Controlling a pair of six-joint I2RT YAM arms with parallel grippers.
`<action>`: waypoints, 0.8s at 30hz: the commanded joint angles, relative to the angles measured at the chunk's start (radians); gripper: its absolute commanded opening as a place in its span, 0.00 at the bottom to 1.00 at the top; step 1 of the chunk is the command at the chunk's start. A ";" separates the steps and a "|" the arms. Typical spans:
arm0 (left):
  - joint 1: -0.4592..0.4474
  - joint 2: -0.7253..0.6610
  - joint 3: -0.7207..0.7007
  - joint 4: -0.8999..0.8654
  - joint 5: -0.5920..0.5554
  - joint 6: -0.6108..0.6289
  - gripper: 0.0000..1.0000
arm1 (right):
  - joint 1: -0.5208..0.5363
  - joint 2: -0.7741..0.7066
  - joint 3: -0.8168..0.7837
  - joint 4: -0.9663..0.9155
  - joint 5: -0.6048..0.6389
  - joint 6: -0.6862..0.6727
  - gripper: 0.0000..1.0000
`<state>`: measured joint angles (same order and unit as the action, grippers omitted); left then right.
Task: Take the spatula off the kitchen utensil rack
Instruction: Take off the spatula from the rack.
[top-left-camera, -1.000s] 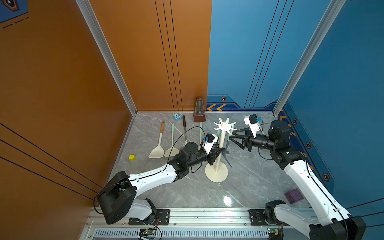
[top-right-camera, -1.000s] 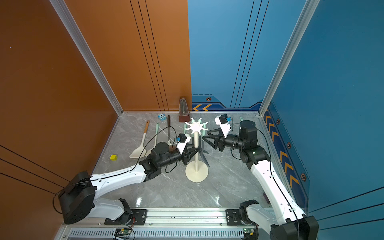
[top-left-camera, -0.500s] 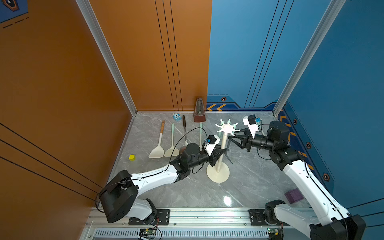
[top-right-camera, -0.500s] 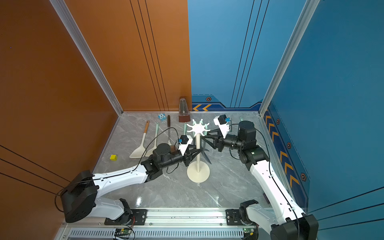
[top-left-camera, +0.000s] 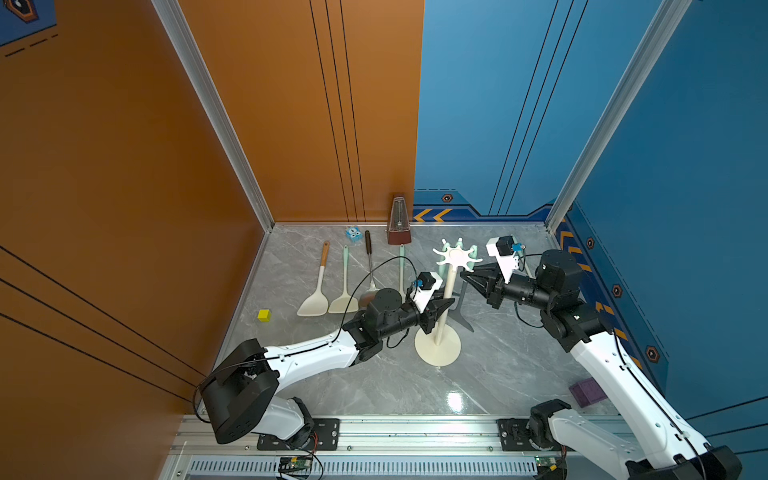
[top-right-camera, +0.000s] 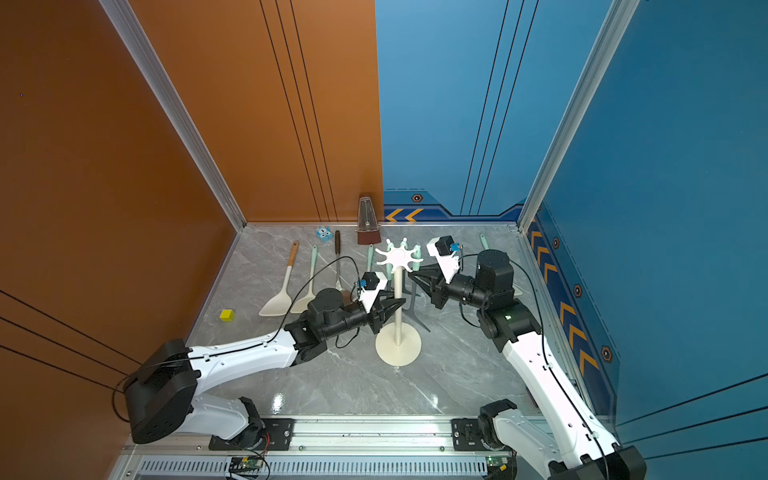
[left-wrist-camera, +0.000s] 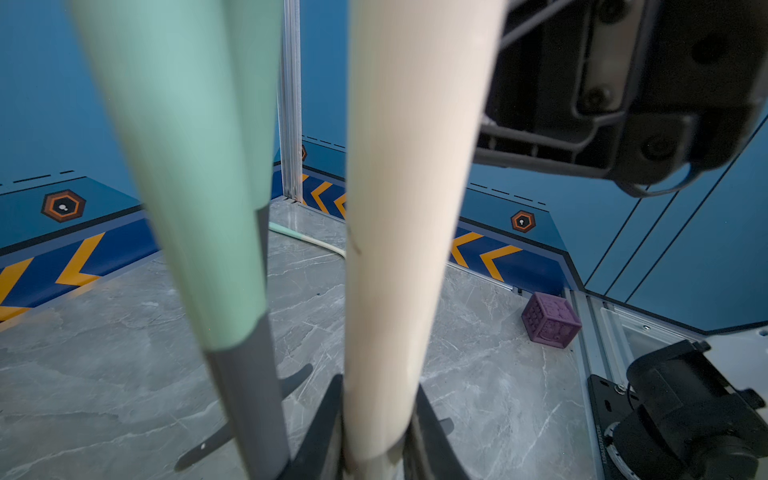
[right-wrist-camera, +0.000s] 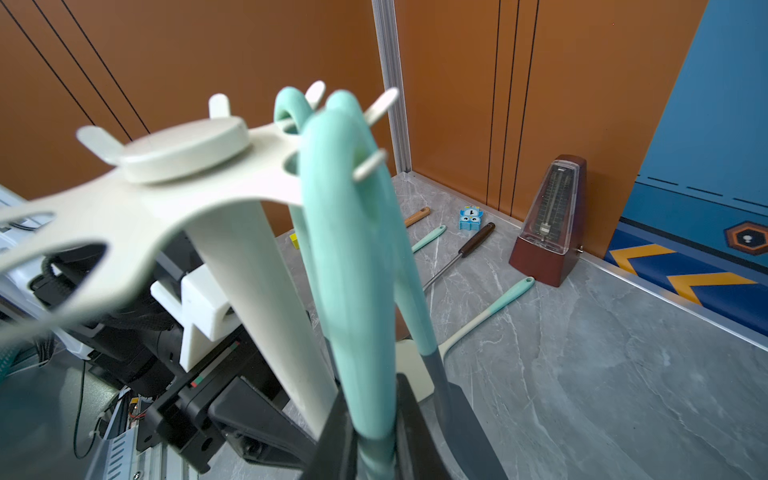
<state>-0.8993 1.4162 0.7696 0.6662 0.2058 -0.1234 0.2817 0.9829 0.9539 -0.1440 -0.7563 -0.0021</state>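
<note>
Got the left gripper (top-left-camera: 441, 308) pinched narrow on the pole of the kitchen utensil rack (top-left-camera: 449, 286), approx halfway up, pole sitting right btwn the jaws in the wrist view. Got the right gripper (right-wrist-camera: 376, 415) closed snug on the mint handle of the spatula (right-wrist-camera: 345, 249), jaws hugging both sides w/ no gap showing. Not off the hook yet tho: handle loop over a crown prong just above the right jaws, grey blade end hanging below them. Also spotting a 2nd mint utensil (right-wrist-camera: 411, 307) on the next prong, just behind the gripped one. Flat on the marble table (top-left-camera: 374, 386), well apart from the left jaws: wood-handled cream turner (top-left-camera: 316, 291) and mint-handled cream turner (top-left-camera: 344, 286) side by side. Brown metronome (top-left-camera: 399, 224) well past both sets of jaws, at the back wall. Yellow cube (top-left-camera: 264, 315) far to the left of the left jaws, purple cube (top-left-camera: 586, 392) off to the right of the right ones, nearer the front.
</note>
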 joint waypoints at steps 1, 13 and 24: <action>-0.043 0.028 -0.009 -0.074 0.063 -0.041 0.13 | -0.005 -0.029 -0.015 -0.025 0.129 -0.010 0.10; -0.062 0.042 -0.006 -0.075 0.057 -0.022 0.13 | -0.001 -0.070 -0.029 -0.022 0.432 -0.017 0.00; -0.076 0.025 0.017 -0.200 0.024 0.091 0.13 | -0.028 0.018 0.042 -0.111 0.660 0.032 0.00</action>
<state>-0.9451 1.4273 0.7925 0.6361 0.2016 -0.0593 0.2684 0.9752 0.9463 -0.2176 -0.2092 0.0040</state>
